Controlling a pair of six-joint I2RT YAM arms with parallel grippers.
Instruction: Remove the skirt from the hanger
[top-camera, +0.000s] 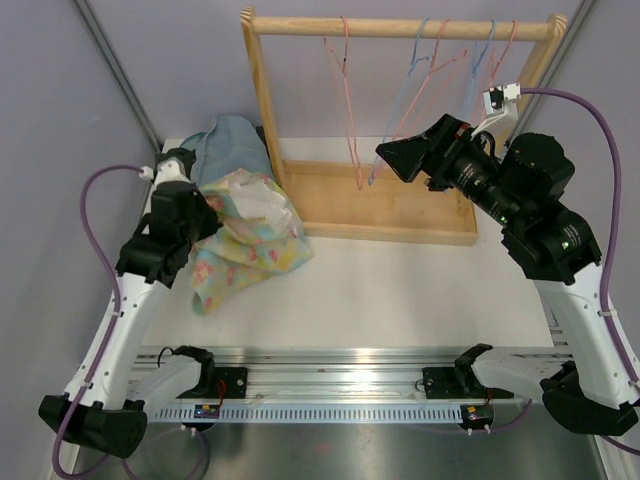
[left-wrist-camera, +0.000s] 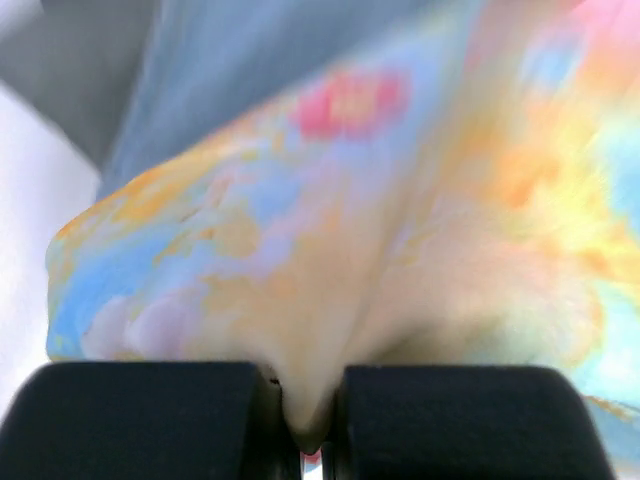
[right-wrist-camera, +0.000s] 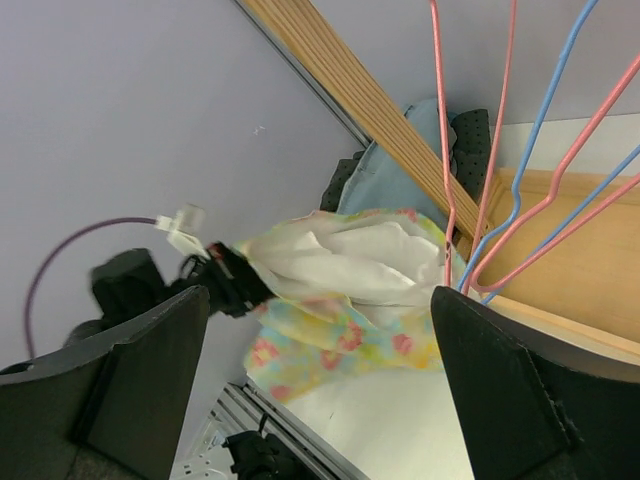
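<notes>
Right now, your top view is giving you the whole layout: the skirt is being held up bunched over the desk at the left, off the rail and just beside the wooden rack, with a blue garment sitting behind it. That view is showing the left jaws as a black wedge at the skirt's left side. Your left wrist view is giving a closer look, showing both black fingers pinching a fold of the flowered cloth, with only a thin slit between them. Your right wrist view is adding something else: the right jaws are standing spread wide, holding nothing, and looking past the pink and blue hangers toward the skirt and the left arm beyond. For room, the skirt is hanging close to the desk's left edge and the left wall, and the rack's upright post is standing right against its far side; you cannot tell whether they are touching. Bare desk is lying open in front of the rack, between the two arms. The right arm is hovering raised over the rack's base, well apart from the skirt, while the left jaws are gripping the skirt at its left side.
</notes>
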